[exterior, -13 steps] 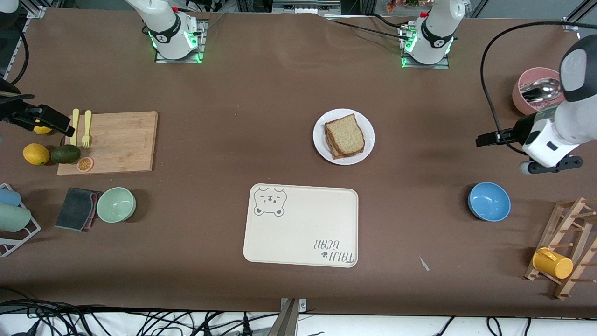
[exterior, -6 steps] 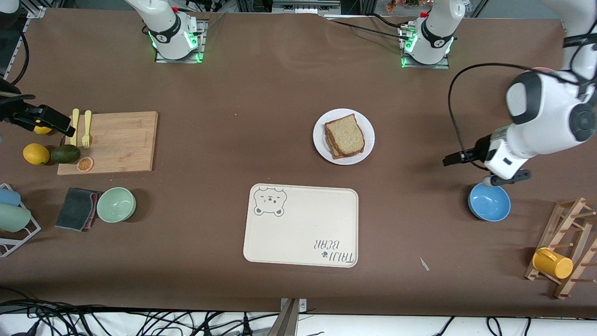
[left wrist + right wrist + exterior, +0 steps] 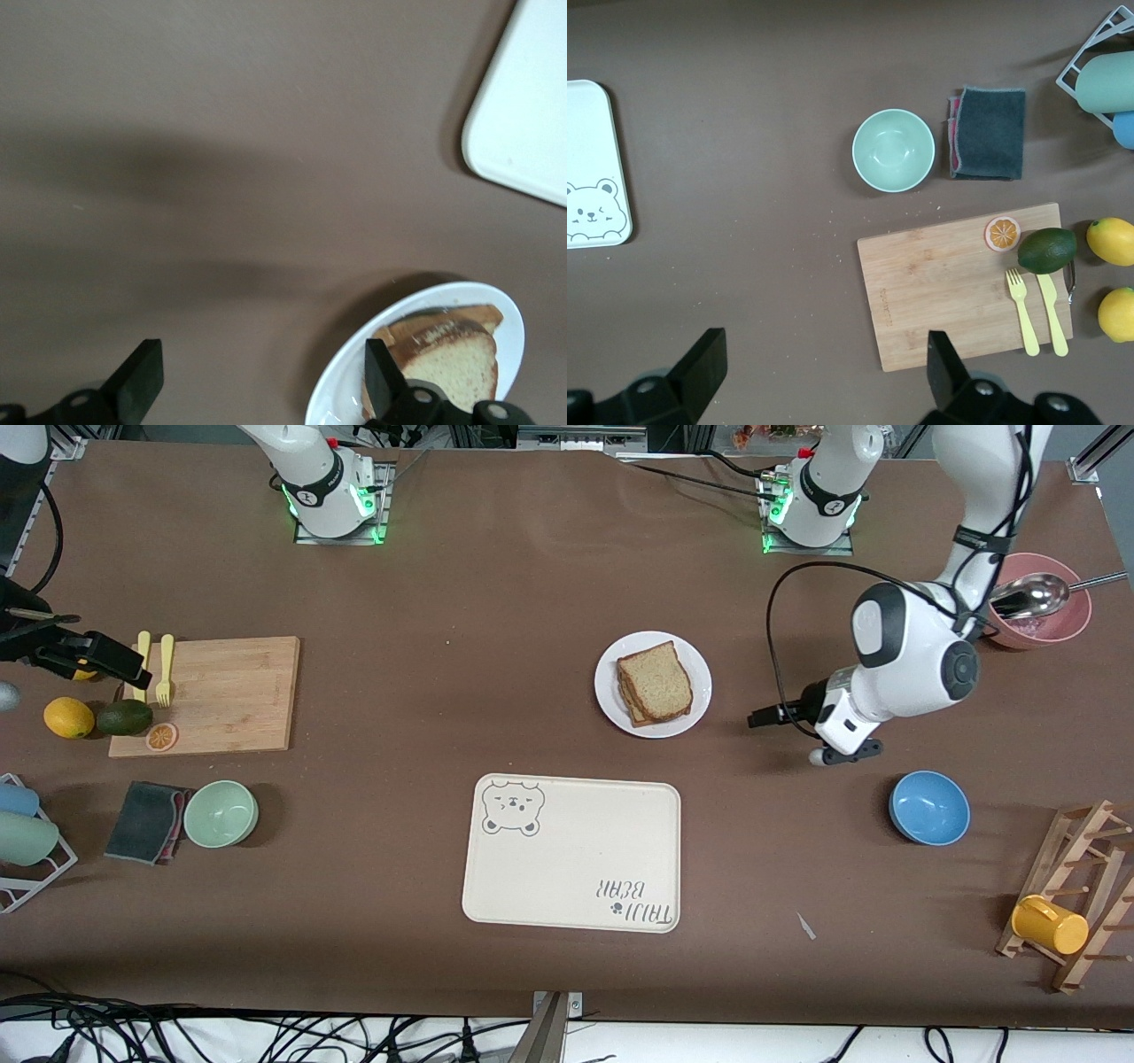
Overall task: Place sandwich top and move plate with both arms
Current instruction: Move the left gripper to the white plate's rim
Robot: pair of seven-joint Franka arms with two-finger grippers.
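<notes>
The white plate (image 3: 611, 700) sits mid-table, farther from the front camera than the tray. On it lies a stack of bread with the sandwich top (image 3: 656, 680) uppermost. My left gripper (image 3: 757, 717) is open and empty, low over the table beside the plate, toward the left arm's end. In the left wrist view (image 3: 261, 381) one of its fingers (image 3: 381, 376) overlaps the plate's rim (image 3: 461, 292), and the bread (image 3: 456, 363) shows. My right gripper (image 3: 124, 666) is open and empty, high beside the cutting board; it also shows in the right wrist view (image 3: 824, 372).
A cream bear tray (image 3: 571, 855) lies nearer the front camera than the plate. A blue bowl (image 3: 928, 808), a pink bowl with a spoon (image 3: 1036, 615) and a mug rack (image 3: 1076, 895) stand at the left arm's end. A cutting board (image 3: 221, 695), fruit and a green bowl (image 3: 221, 813) are at the right arm's end.
My left arm has swung from the table's end, past the blue bowl, in toward the plate. My right gripper has barely shifted.
</notes>
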